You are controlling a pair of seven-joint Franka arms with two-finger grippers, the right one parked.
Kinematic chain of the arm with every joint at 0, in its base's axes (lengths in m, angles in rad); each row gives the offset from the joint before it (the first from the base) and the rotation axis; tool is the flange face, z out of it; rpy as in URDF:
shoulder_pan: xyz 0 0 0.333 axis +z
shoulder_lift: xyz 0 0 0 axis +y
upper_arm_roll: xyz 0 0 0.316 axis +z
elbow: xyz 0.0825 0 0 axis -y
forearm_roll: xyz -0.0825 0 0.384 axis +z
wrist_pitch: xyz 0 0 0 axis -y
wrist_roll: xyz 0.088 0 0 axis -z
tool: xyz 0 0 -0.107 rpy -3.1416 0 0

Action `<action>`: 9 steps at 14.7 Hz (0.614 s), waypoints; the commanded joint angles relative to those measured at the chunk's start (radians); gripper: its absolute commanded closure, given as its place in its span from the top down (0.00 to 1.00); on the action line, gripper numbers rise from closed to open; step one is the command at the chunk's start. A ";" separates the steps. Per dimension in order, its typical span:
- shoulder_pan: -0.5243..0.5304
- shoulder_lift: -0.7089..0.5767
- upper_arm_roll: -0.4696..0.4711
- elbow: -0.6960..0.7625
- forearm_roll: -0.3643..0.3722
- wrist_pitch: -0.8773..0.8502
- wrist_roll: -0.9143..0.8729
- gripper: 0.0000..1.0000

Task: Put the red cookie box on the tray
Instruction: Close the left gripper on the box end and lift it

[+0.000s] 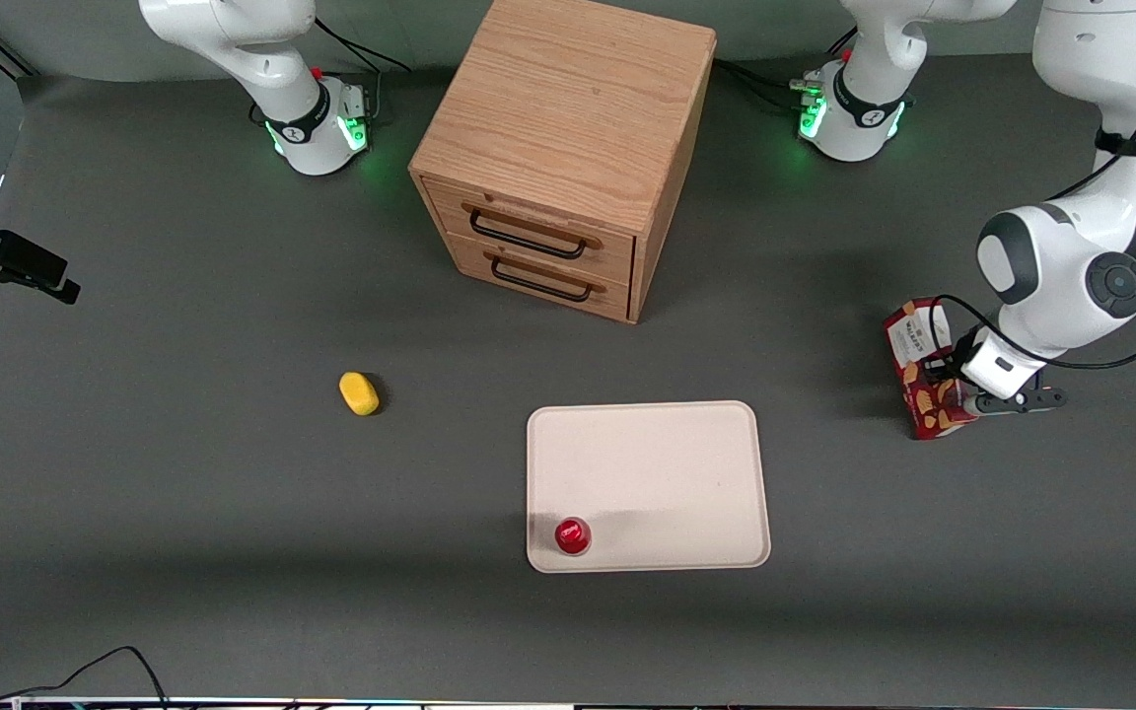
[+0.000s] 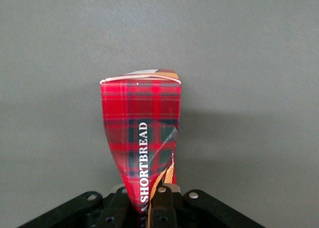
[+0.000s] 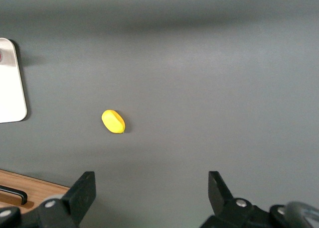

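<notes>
The left arm's gripper (image 1: 962,392) has its jaws closed tight on the long dark-red tartan cardboard cookie box (image 1: 923,370), toward the working arm's end of the grey counter (image 1: 183,493). The box is well apart from the flat cream-white rectangular tray (image 1: 667,463), where a small round red cup (image 1: 572,535) stands.

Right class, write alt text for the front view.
The left arm's gripper grips the red cookie box toward the working arm's end of the table, beside the cream tray holding a small red cup.

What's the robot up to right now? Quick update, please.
Claw shut on red cookie box, toward working arm's end of table. Tray apart, no box yet. Small red cup stands at tray's corner.
</notes>
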 commanded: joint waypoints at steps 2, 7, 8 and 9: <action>-0.009 -0.182 0.004 0.028 -0.015 -0.258 -0.032 0.00; -0.030 -0.195 -0.068 0.384 0.004 -0.681 -0.271 0.00; -0.033 -0.186 -0.103 0.440 0.008 -0.702 -0.328 0.00; -0.034 -0.169 -0.143 0.488 0.035 -0.722 -0.389 0.00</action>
